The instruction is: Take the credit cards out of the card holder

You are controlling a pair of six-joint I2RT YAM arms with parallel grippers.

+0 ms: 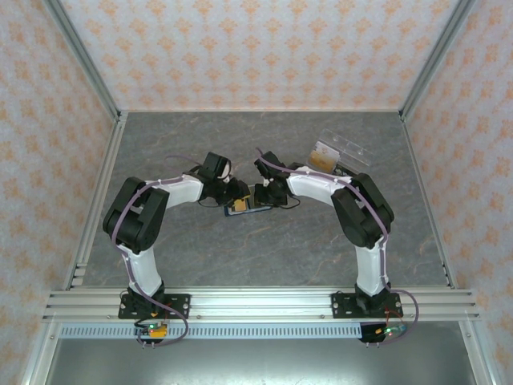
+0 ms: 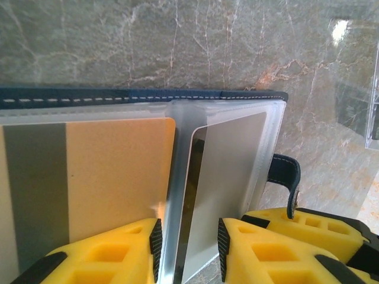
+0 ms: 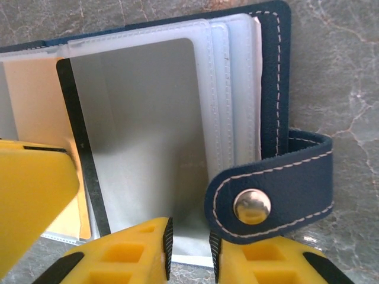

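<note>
Two hands meet over the card holder, which lies spread on the grey marbled surface just below the centre of the top view. It is navy with pale stitching. Its snap tab, with a metal stud, shows at the lower right of the right wrist view. Clear sleeves fan out inside it. A beige card with a dark grey stripe sits in one sleeve, and a grey card with a black strip along one edge sits in the next. My left hand straddles the edge of the grey card's sleeve with a narrow gap; I can't tell whether it pinches. My right hand is narrow over a sleeve's lower edge, and I can't tell if it grips.
</note>
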